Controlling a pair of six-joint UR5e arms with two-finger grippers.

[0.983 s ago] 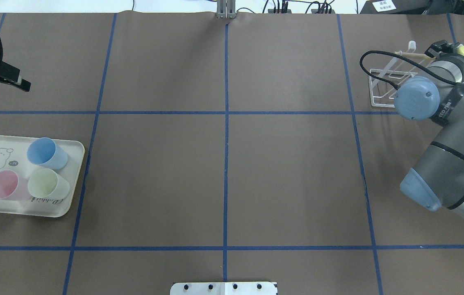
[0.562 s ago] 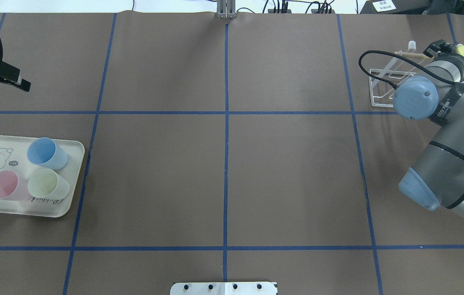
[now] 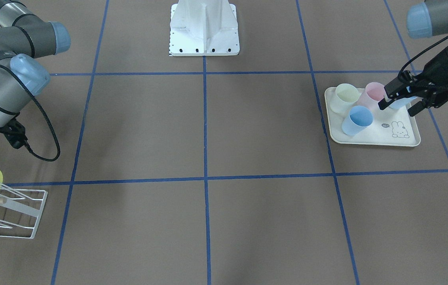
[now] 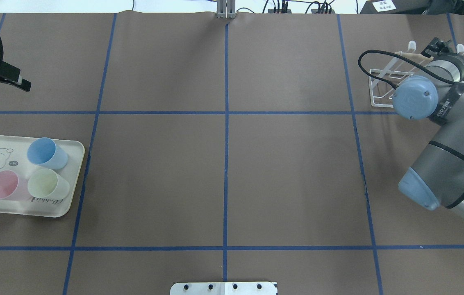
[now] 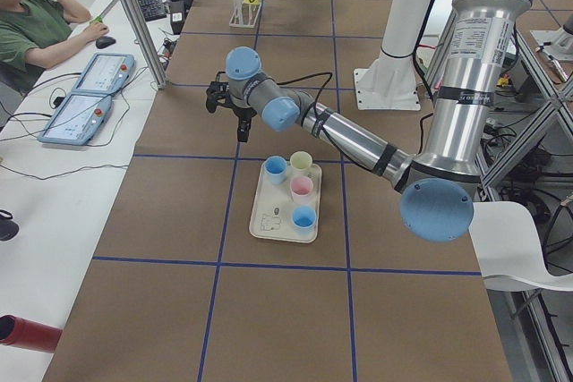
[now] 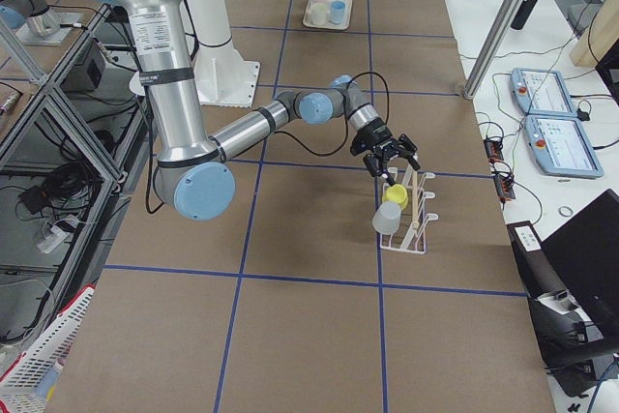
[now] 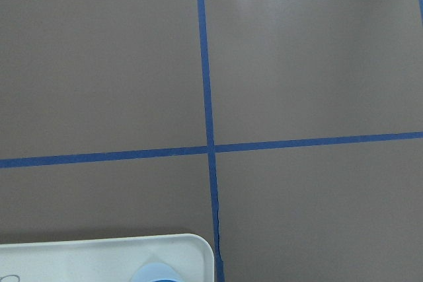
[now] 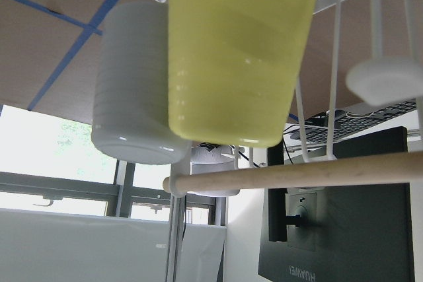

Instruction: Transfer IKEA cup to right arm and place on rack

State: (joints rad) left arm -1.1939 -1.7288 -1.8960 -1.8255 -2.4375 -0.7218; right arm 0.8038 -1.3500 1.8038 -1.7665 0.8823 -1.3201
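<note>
**Yellow cup on the rack, right fingers spread just above it**

The yellow IKEA cup (image 6: 394, 196) is seen hung mouth-down and tilted on a prong of the white wire rack (image 4: 383, 88), close beside a white cup (image 8: 135, 84) and near the wooden dowel (image 8: 297, 175). It is not held. The right gripper (image 6: 392, 154) is poised just above it with its fingers spread wide and nothing between them. The placing is judged all but done, with only a clean retreat left.

The main risk is judged to lie in that retreat. If the wrist is drawn off sideways rather than straight away from the rack, the cup's base or a prong tip could be caught by a spread finger, and the cup could be lifted off or the light rack dragged. The cup's tilt suggests a shallow seat, so a small knock could be enough to tip it against the white cup.

The left gripper (image 3: 396, 111) is held above the table beyond the rabbit tray (image 4: 19, 143), its slim fingers apart and empty. Four more cups are left on that tray.
</note>
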